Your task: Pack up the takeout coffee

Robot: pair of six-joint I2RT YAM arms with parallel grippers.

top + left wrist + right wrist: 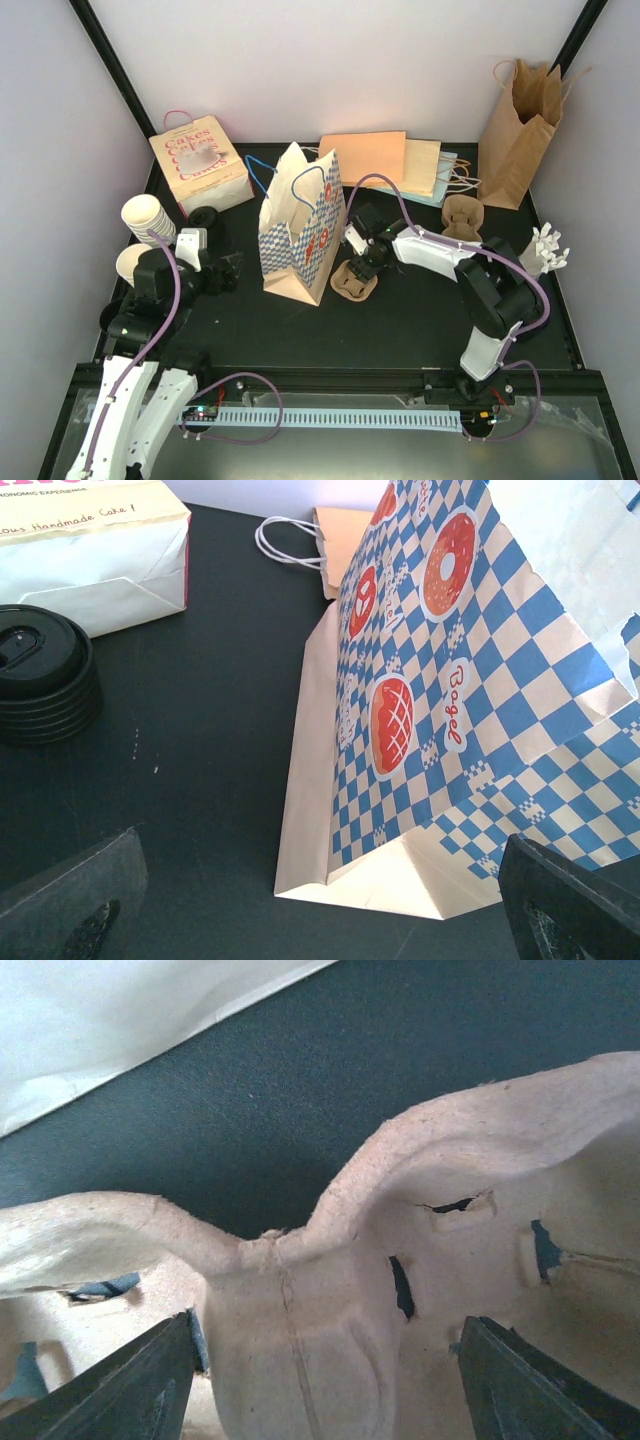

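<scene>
- A stack of ribbed cream-white paper cups stands at the left edge of the black tabletop. Round black plastic lids are piled near it, just beside a pink-and-cream cake box.
- The left fingers are spread wide with nothing between them.
- A blue-checked paper bagel bag stands upright between the two arms.
- The right fingers straddle the middle ridge of a brown pulp cup carrier; whether they press it I cannot tell.
- A second pulp carrier, flat orange paper bags and a tall brown paper bag sit behind.
</scene>
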